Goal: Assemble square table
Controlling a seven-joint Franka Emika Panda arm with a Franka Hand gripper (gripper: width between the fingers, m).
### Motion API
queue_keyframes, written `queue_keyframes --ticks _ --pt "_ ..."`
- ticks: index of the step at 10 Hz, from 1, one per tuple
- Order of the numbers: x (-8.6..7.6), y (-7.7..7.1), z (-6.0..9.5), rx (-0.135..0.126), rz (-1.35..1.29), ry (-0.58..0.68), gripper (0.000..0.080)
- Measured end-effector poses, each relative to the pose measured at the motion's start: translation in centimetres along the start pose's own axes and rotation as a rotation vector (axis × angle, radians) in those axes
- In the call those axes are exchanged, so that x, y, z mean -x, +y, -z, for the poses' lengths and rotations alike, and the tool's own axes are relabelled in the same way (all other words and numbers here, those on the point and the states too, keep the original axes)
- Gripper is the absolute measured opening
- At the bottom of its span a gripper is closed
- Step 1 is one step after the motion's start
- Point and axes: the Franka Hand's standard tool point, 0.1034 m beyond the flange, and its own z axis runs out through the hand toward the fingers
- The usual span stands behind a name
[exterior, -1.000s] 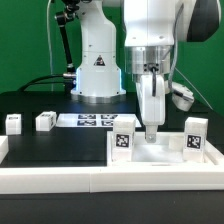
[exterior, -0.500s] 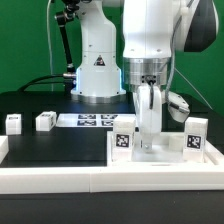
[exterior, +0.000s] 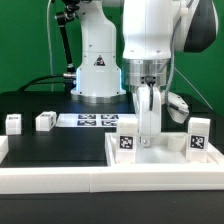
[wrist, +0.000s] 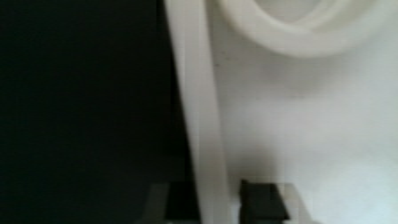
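Observation:
The square table top (exterior: 170,156) is a white tray with a raised rim, lying at the exterior view's right. My gripper (exterior: 146,140) points straight down at its far rim. In the wrist view the rim (wrist: 199,110) runs between my two dark fingertips (wrist: 263,203), and the gripper (wrist: 215,205) is closing on it. Two small white legs (exterior: 13,122) (exterior: 45,121) stand at the exterior view's left. Two more white blocks (exterior: 128,122) (exterior: 199,124) stand at the top's near corners.
The marker board (exterior: 90,121) lies flat to the right of the legs. Long white border rails run along the front (exterior: 90,177) and the left (exterior: 3,150). The arm's white base (exterior: 98,70) and its cables stand at the back.
My gripper came down onto the top's far rim. The top then slid a little toward the exterior view's right with it. The two legs on the left have not moved.

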Motion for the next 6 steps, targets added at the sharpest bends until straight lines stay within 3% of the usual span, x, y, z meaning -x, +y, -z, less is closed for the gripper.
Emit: queue_keyframes --ticks 6 --pt "0.14 0.1 -0.03 0.002 0.041 0.0 0.0057"
